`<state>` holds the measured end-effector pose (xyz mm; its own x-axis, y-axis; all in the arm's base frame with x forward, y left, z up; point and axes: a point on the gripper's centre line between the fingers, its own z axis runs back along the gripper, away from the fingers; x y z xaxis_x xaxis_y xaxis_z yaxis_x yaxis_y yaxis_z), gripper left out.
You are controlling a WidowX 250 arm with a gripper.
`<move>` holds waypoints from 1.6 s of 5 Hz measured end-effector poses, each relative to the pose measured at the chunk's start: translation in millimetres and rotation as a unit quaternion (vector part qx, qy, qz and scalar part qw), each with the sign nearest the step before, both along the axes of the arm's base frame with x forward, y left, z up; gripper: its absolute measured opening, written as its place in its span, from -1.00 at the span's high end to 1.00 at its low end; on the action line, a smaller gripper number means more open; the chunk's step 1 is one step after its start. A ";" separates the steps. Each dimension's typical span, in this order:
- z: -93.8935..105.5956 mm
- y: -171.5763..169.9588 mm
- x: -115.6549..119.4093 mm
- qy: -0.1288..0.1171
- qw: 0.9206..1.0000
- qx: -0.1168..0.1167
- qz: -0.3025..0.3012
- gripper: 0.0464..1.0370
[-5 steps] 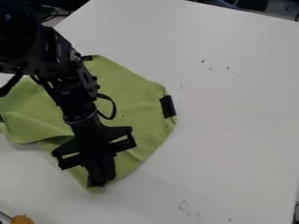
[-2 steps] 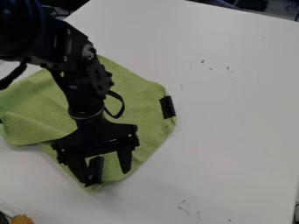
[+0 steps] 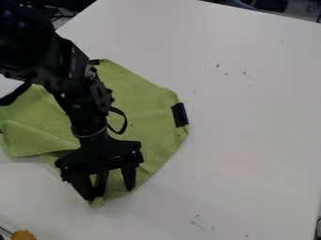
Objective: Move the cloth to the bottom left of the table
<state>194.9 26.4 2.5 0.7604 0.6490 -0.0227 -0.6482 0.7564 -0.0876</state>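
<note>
Gripper change: the black 2-finger gripper (image 3: 111, 193) has opened since 1.0 s ago, when its fingers were together; against 0.4 s ago it sits slightly lower and farther left in the camera view, the gap a little narrower.
Finger state: apart, pointing down over the cloth's near corner; whether they touch the fabric, I cannot tell.
Cloth place: the light green fabric cloth (image 3: 141, 110) lies creased on the left part of the white flat table (image 3: 251, 140), its main spread unchanged; the near corner looks more bunched.
Hidden cloth: the black jointed arm (image 3: 85, 93) covers part of its middle, and the view's left edge cuts it off.
Hard to make out: a rough orange-brown object (image 3: 24, 235), cut off at the bottom left.
Cloth count: 1.
Arm count: 1, with 2 fingers.
Patch count: 2 dark patches clearly seen, 1 at the cloth's right corner (image 3: 180, 115), 1 at its upper edge (image 3: 95, 62).
Orange-brown object count: 1.
</note>
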 end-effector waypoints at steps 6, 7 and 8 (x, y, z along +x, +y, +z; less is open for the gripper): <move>-1.0 4.7 2.2 -0.001 1.000 -0.006 0.003 0.73; 0.6 3.6 3.4 -0.005 1.000 -0.003 0.010 0.91; 9.8 -1.6 -3.4 -0.032 0.999 0.010 0.024 0.92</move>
